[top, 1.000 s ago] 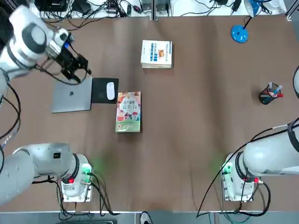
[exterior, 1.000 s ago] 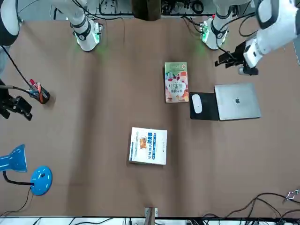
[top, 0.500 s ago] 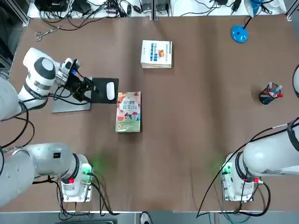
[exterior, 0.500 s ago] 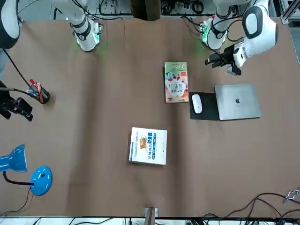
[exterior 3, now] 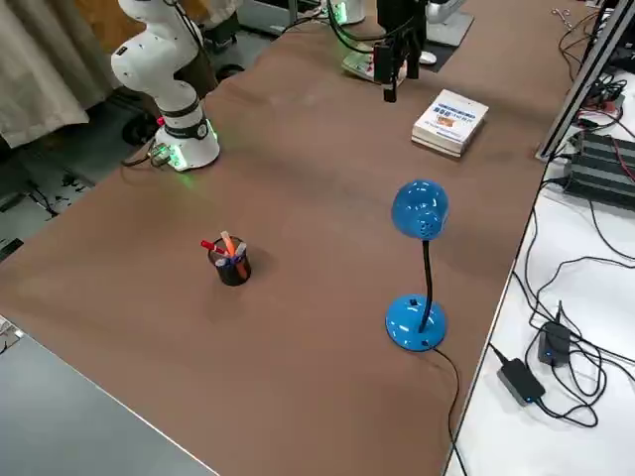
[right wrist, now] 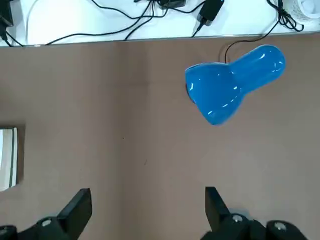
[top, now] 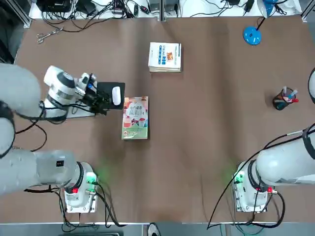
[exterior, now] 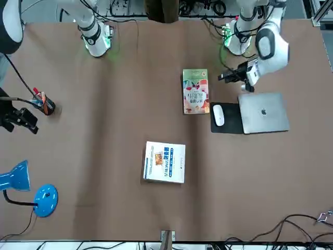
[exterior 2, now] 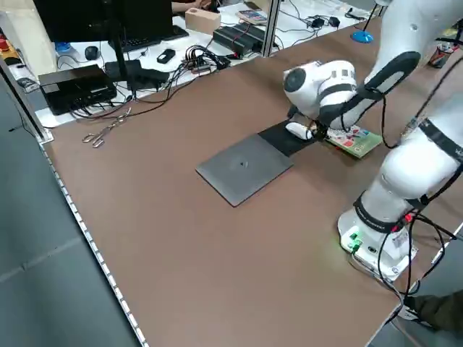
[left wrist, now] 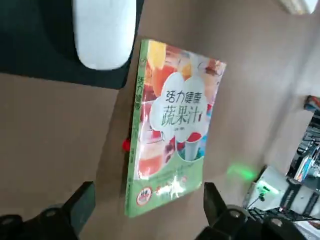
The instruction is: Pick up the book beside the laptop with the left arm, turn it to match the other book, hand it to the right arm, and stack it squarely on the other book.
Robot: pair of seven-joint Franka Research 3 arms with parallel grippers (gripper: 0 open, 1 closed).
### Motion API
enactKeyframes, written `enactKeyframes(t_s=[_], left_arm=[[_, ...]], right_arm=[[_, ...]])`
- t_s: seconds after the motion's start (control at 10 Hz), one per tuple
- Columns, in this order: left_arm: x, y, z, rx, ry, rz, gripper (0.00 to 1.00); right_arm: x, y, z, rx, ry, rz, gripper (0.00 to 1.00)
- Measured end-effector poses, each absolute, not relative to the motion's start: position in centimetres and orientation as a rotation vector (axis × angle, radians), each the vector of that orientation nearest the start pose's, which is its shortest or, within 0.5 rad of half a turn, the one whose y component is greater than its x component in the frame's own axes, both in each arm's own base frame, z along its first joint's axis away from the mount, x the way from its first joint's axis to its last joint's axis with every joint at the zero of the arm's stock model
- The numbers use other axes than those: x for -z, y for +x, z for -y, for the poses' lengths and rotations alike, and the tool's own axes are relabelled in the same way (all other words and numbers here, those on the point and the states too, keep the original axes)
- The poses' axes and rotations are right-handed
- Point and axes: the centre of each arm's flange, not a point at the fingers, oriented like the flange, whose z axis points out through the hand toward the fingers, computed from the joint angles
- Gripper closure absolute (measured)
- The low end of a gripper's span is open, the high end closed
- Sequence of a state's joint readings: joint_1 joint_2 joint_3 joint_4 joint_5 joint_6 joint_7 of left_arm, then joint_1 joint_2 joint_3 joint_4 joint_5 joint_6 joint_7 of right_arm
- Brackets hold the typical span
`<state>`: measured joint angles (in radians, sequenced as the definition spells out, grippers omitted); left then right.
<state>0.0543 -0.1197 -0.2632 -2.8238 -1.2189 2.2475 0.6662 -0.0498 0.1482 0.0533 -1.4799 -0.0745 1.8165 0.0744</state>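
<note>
The left gripper (top: 104, 102) hung wide open beside the book (top: 135, 118), nothing picked up yet. Next it likely needed to drop and grab it.

You have a brown table (top: 206, 118) carrying 2 books, well apart: the book (top: 135, 118) with the colourful cover lies flat just beside a black mouse pad (top: 106, 93) with a white mouse (top: 116, 95) on it, and the other book (top: 165, 56), white with blue print, lies nearer the far edge. The laptop (exterior: 263, 112) lies shut, touching the pad's other side. On your right side stand a blue lamp (top: 252, 35) and a pen cup (top: 282, 100). Both arm bases (top: 78, 189) sit at the near edge.
</note>
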Motion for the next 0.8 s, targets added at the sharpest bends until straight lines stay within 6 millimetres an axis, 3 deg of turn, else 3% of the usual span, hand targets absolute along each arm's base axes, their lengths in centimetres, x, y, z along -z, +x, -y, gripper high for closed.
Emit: enactKeyframes(t_s=[0.2, 0.8], left_arm=[[-18.4, 30.2, 11.0, 0.303, 2.352, -0.137, 0.04], [-14.1, 28.3, 11.2, 0.321, 2.27, -0.158, 0.06]], right_arm=[[-60.5, 62.3, 0.7, 0.301, -3.18, -0.101, 0.0], [-60.1, 61.9, 1.8, 0.234, -3.153, -0.148, 0.0]])
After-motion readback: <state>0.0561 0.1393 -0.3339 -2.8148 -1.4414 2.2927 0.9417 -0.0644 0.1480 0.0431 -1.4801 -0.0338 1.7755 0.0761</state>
